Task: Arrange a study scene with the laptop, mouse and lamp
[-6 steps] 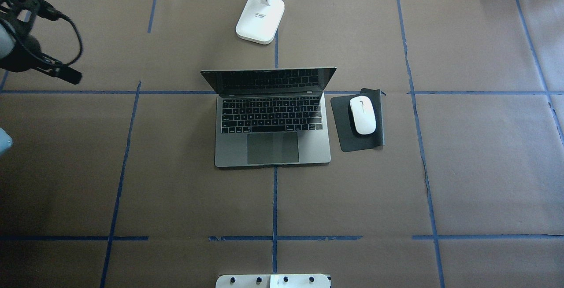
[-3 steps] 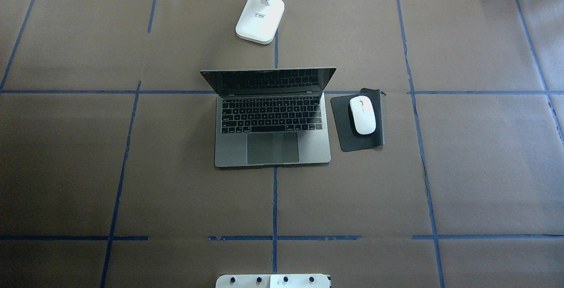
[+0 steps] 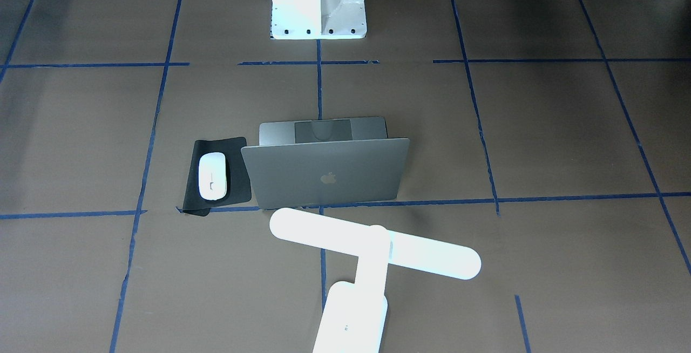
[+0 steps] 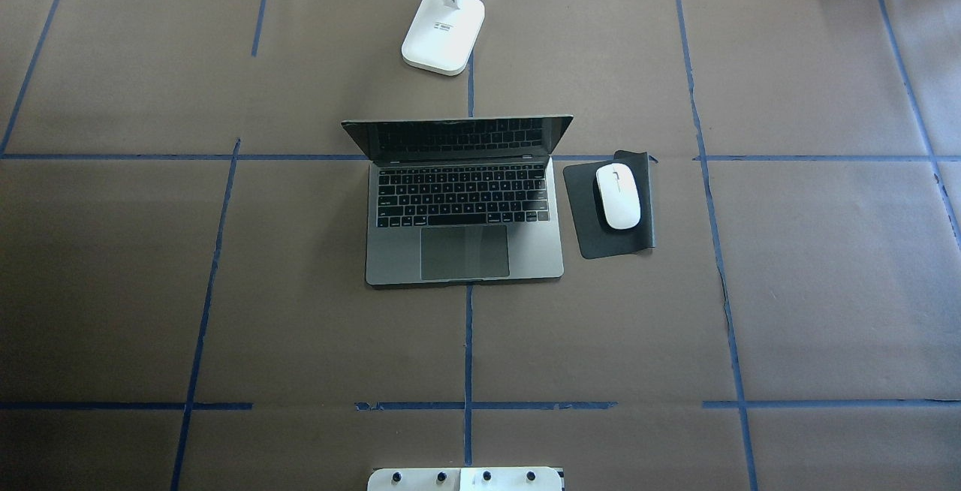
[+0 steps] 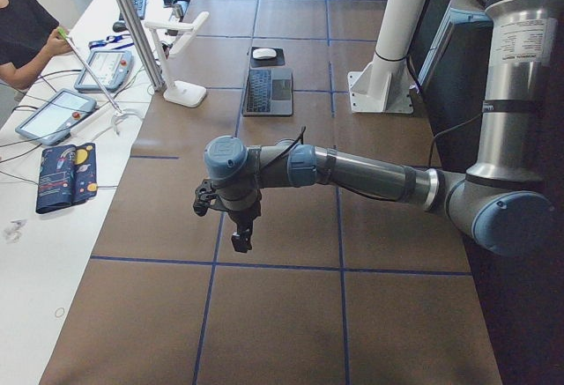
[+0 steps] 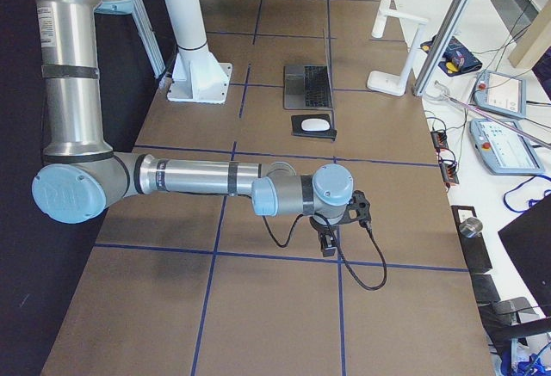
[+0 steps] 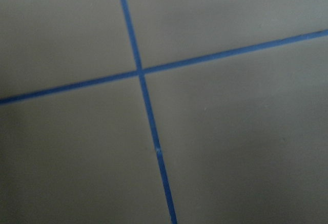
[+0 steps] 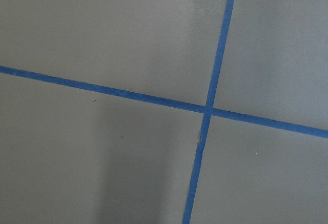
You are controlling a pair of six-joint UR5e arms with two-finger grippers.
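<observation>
Overhead exterior view, left to right: the bright white T-shaped desk lamp (image 4: 443,31) stands on its base at the table's far edge, near and behind the thin grey-silver metal laptop (image 4: 465,254). The laptop sits open at mid-table. Just beside it, the small flat white oval mouse (image 4: 618,196) lies on a black rectangular mat (image 4: 604,245). I judge the scene set, with nothing left to place (whether the lamp needs switching on is unclear). Only the front-facing view shows the lid's logo. Only the side views show the left gripper (image 5: 240,240) and right gripper (image 6: 326,248), each hanging over bare brown paper well apart from these things. Nothing shows in either, and how far their fingers are spread I cannot tell.
</observation>
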